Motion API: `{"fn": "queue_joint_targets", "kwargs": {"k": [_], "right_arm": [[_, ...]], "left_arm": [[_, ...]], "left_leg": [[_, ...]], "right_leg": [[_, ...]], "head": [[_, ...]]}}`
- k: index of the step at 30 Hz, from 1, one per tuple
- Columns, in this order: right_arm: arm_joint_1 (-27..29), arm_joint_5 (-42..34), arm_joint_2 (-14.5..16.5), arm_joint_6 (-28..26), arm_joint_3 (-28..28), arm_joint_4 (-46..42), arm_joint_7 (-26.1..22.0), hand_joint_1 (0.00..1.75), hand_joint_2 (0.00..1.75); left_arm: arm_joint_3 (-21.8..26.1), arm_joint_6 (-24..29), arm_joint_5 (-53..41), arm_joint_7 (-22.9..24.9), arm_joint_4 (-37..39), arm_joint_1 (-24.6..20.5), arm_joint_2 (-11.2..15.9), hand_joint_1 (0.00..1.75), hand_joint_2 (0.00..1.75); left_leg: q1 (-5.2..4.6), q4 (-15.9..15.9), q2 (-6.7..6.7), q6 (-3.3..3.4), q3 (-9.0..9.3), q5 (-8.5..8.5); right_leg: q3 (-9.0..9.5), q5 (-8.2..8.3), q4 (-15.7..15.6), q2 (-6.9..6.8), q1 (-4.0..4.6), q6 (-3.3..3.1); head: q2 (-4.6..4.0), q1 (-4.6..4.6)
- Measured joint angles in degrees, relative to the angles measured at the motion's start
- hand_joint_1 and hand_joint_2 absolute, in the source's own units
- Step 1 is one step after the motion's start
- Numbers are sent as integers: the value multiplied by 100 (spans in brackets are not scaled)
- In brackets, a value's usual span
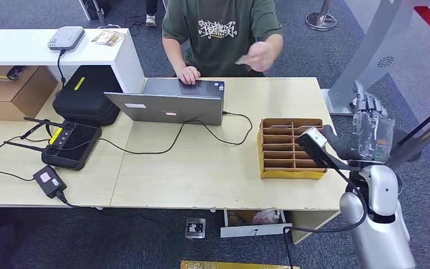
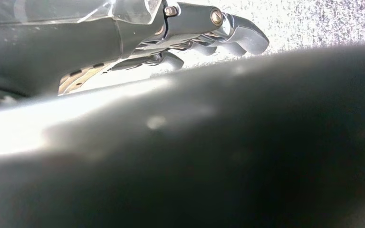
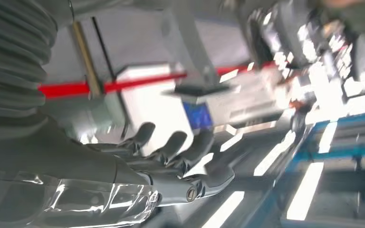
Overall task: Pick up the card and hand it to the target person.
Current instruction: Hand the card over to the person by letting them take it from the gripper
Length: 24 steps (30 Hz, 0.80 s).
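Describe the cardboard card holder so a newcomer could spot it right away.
On the light wooden desk, look to the end nearest the robot's raised right hand. There sits the yellow-brown cardboard organiser, the only slotted, compartmented box on the desk.

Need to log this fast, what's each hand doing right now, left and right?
Left hand: open, fingers extended, nothing seen in them.
Right hand: open, raised beside the table, fingers apart, holding nothing.

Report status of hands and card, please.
Right robot hand raised beside desk, open, empty. Left robot hand holds nothing. Card in person's hand. Nothing in the way.
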Motion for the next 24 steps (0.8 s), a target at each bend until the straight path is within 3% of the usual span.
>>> {"fn": "queue_joint_targets", "kwargs": {"k": [3,10,14,18,24], "right_arm": [[92,-969,134,534,10,182,-453,0,175],[606,-3911,721,1148,9,831,-1783,0,175],[973,-5447,985,1423,-11,928,-2246,0,175],[1267,-5827,1163,1399,-56,847,-2378,0,175],[1672,-5695,1427,1296,-69,586,-2357,0,175]], "left_arm": [[0,0,-8,-5,0,-3,1,0,0],[5,0,-10,-16,0,-3,-1,0,0],[11,0,-14,-42,1,6,-2,0,0],[21,0,-8,-57,0,10,-2,0,0],[39,0,-32,81,0,12,-4,0,0]], "left_leg": [[1,0,-1,0,0,0],[3,-1,-1,0,0,0],[2,-2,-2,-1,-1,-1],[1,-2,0,-1,0,-1],[1,-2,0,-1,2,-1]], "right_leg": [[0,0,0,-1,1,0],[-2,-3,0,-2,3,-1],[-2,-5,0,-2,2,-1],[-3,-5,0,0,1,-1],[-2,-4,0,2,1,-1]], "head": [[0,0],[0,0],[0,0],[0,1],[0,0]]}}
